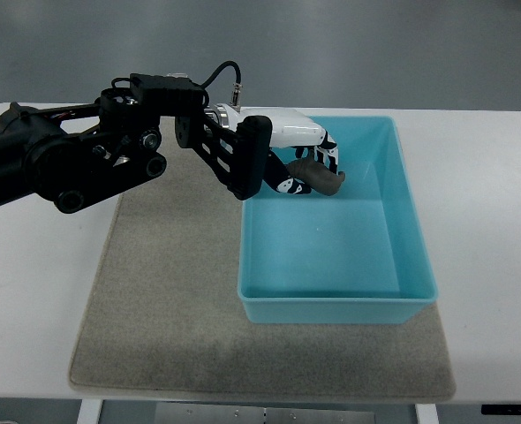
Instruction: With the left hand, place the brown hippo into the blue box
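nearest the lens is the front edge of the grey mat (172,353), lying on the white table (490,265), and just behind that edge stands the near wall of the blue box (336,309), which rests on the mat's right part.

from this one high view my left hand (309,163) reaches in from the left edge on its black arm (75,159) and sits over the box's far left corner. my fingers (329,152) are curled round the brown hippo (320,179), pinching it from the side, so the toy hangs inside the box's outline, close to the far wall and the left wall. i judge the carry to be nearly done and the release to be the step in hand.

to do it well i would lower the toy toward the floor of the box first, then uncurl gently, keeping my knuckles clear of the left wall so nothing catches the rim, and lift straight up.

whether the hippo already touches the box floor i cannot tell; from above the height is lost. my fingers hide only parts of the toy, so most of its dark rounded body shows. my right hand is not in view.
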Controlling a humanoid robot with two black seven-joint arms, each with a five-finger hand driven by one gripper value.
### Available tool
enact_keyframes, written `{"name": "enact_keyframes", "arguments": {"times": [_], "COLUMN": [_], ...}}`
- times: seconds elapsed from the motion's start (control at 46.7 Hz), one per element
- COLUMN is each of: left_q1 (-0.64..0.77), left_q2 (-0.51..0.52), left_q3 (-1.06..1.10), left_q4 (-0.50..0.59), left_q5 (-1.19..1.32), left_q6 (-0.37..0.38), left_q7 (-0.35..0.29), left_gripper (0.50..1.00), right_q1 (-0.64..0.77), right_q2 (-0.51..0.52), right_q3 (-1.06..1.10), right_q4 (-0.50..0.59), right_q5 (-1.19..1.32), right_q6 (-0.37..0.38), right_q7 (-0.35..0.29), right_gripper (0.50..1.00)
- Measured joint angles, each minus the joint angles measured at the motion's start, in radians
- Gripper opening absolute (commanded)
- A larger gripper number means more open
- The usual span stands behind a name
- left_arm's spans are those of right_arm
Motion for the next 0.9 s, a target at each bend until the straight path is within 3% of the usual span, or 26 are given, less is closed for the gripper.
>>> {"name": "enact_keyframes", "arguments": {"times": [0.086, 0.343, 0.492, 0.749, 0.899], "left_q1": [0.014, 0.054, 0.054, 0.052, 0.050], "left_q2": [-0.015, -0.016, -0.013, 0.025, 0.034], "left_q3": [0.001, -0.002, -0.018, -0.020, -0.034], "left_q4": [0.011, 0.011, 0.010, 0.013, 0.013], "left_q5": [0.015, 0.038, -0.023, -0.394, -0.430], "left_q6": [0.000, 0.015, 0.018, 0.014, 0.017], "left_q7": [0.000, 0.000, -0.001, -0.002, -0.002], "left_gripper": [0.500, 0.987, 1.000, 1.000, 1.000], "right_q1": [0.000, 0.000, 0.000, 0.000, 0.000], "right_q2": [0.000, 0.000, 0.000, 0.000, 0.000], "right_q3": [0.000, 0.000, 0.000, 0.000, 0.000], "right_q4": [0.000, 0.000, 0.000, 0.000, 0.000], "right_q5": [0.000, 0.000, 0.000, 0.000, 0.000], "right_q6": [0.000, 0.000, 0.000, 0.000, 0.000], "right_q7": [0.000, 0.000, 0.000, 0.000, 0.000], "right_gripper": [0.936, 0.936, 0.936, 0.936, 0.936]}}
